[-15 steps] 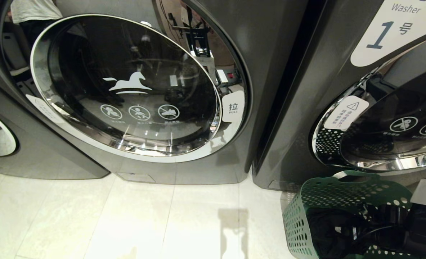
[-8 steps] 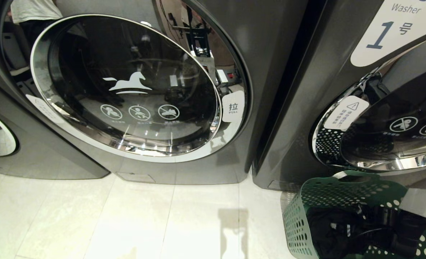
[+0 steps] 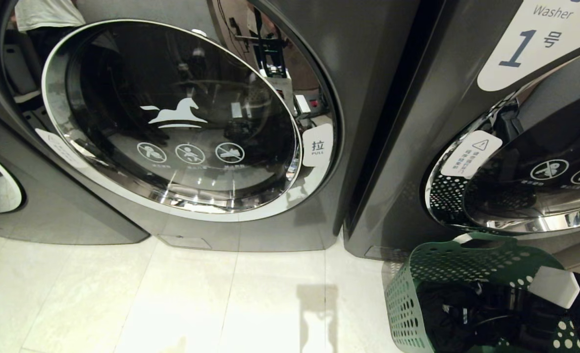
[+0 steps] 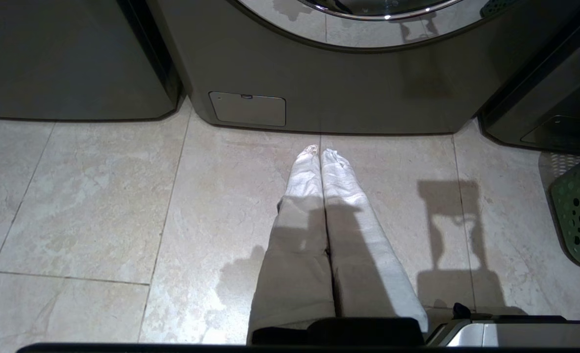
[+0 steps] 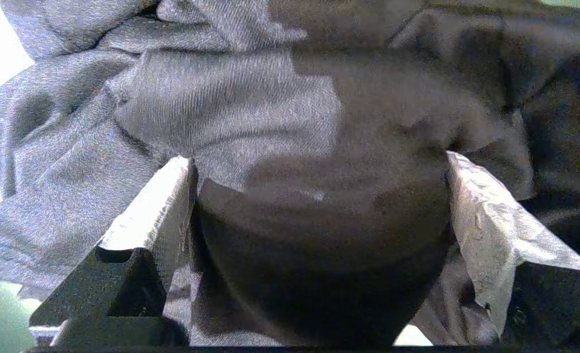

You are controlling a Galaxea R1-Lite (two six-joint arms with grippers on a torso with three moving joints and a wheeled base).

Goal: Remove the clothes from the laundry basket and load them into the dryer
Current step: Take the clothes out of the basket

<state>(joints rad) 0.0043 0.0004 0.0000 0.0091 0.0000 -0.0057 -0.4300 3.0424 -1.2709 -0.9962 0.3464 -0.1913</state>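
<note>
Jaws wide on right gripper [image 5: 319, 196], now deeper in laundry basket [image 3: 446, 260], amid dark clothes [image 5: 231, 103].

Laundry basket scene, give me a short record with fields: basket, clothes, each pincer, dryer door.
basket: green perforated laundry basket on the floor, in front of the right-hand machine
clothes: dark clothes piled inside the basket
right pincer: right pincer open, down in the basket, fingers spread either side of a fold of the dark fabric, not closed on it
left pincer: left pincer shut, empty, over the floor tiles
dryer door: round glass door on the middle machine, shut
</note>
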